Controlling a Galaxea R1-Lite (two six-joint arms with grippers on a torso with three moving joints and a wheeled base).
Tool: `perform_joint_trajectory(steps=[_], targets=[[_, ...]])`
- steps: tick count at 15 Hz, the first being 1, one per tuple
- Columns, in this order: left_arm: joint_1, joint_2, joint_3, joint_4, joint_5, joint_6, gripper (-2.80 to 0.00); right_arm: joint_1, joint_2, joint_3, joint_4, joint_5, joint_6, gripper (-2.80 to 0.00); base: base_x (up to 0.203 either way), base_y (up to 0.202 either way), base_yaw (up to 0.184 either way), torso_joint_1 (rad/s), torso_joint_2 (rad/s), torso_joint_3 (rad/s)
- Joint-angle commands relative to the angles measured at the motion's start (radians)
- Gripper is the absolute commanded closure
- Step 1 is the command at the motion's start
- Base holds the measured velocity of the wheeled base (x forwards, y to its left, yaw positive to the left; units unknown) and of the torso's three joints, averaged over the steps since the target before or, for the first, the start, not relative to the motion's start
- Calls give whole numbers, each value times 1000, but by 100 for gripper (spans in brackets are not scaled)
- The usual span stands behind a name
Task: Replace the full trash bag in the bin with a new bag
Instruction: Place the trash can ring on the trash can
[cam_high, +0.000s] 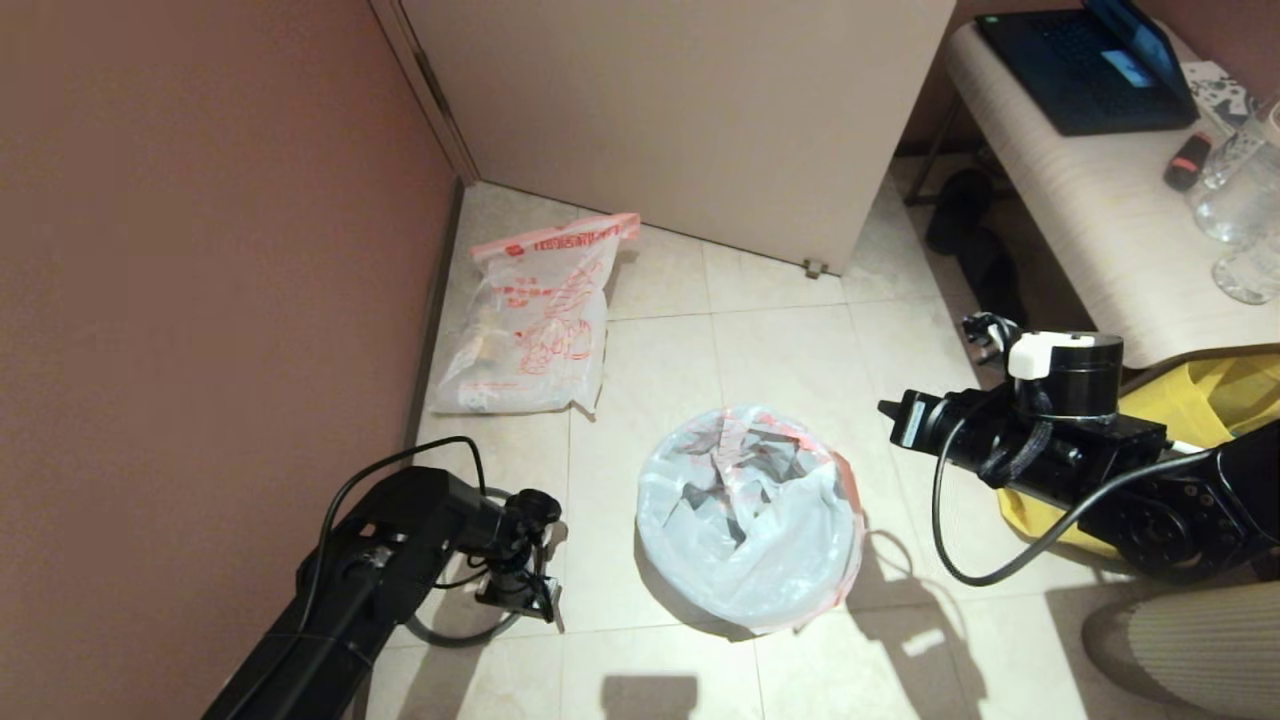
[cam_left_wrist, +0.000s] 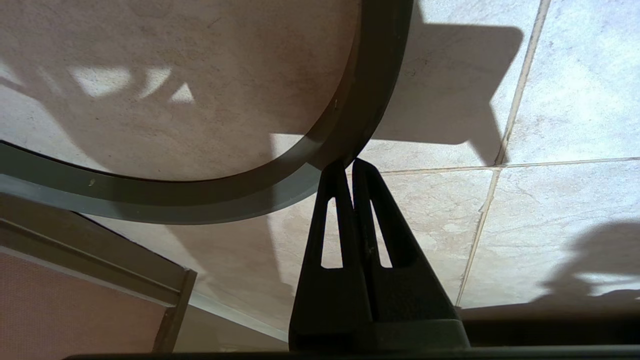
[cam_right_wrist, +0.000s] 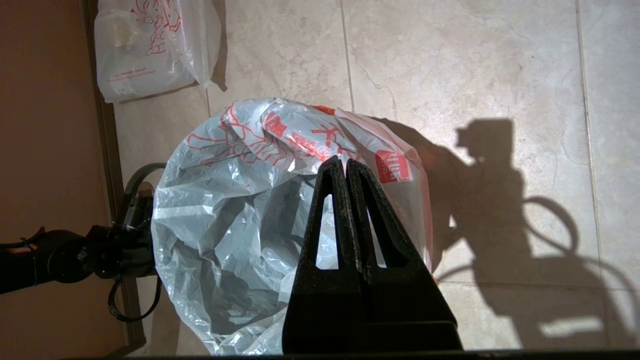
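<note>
On the floor beside the bin (cam_high: 750, 600), already lined with the new bag (cam_high: 745, 515), the left gripper (cam_left_wrist: 350, 167) has its fingers pressed together on the grey ring (cam_left_wrist: 280, 185). The full trash bag (cam_high: 535, 330) leans by the wall beyond the bin. Next, seemingly, lift the ring over the bin's mouth. The right gripper (cam_right_wrist: 346, 167), fingers together and empty, hovers near the bin.

We see the full trash bag (cam_high: 530, 325) as translucent white with red-orange print and a pink top band. The new bag (cam_high: 750, 520) is whitish-clear with a pink edge and some red print. The ring (cam_left_wrist: 210, 200) is grey, the floor (cam_high: 780, 330) pale beige tile, the wall (cam_high: 200, 250) brownish pink.
</note>
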Motion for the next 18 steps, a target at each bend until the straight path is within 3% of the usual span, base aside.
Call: perform_joint_trajectory(steps=[1, 6, 9, 10, 13, 16, 18], targets=[[-22, -17, 0, 1, 4, -4, 0, 1, 5, 0, -4, 0, 2, 0, 0, 0, 0, 0, 0, 0], [-89, -94, 0, -4, -2, -37, 0, -1, 3, 0, -4, 1, 2, 0, 0, 0, 0, 0, 0, 0], [-70, -96, 0, -13, 2, -35, 0, -2, 0, -2, -5, 0, 2, 0, 0, 0, 0, 0, 0, 0], [-57, -95, 0, -18, 1, -36, -280, -4, 0, 0, -4, 0, 2, 0, 0, 0, 0, 0, 0, 0], [-19, -69, -1, -137, 0, -21, -280, -4, 3, 0, -6, 0, 2, 0, 0, 0, 0, 0, 0, 0], [1, -19, -6, -186, 0, 14, -280, -2, 8, 0, -6, 0, 0, 0, 0, 0, 0, 0, 0, 0], [30, 5, -9, -213, -1, 86, -280, -2, 12, 0, -6, 0, 0, 0, 0, 0, 0, 0, 0, 0]])
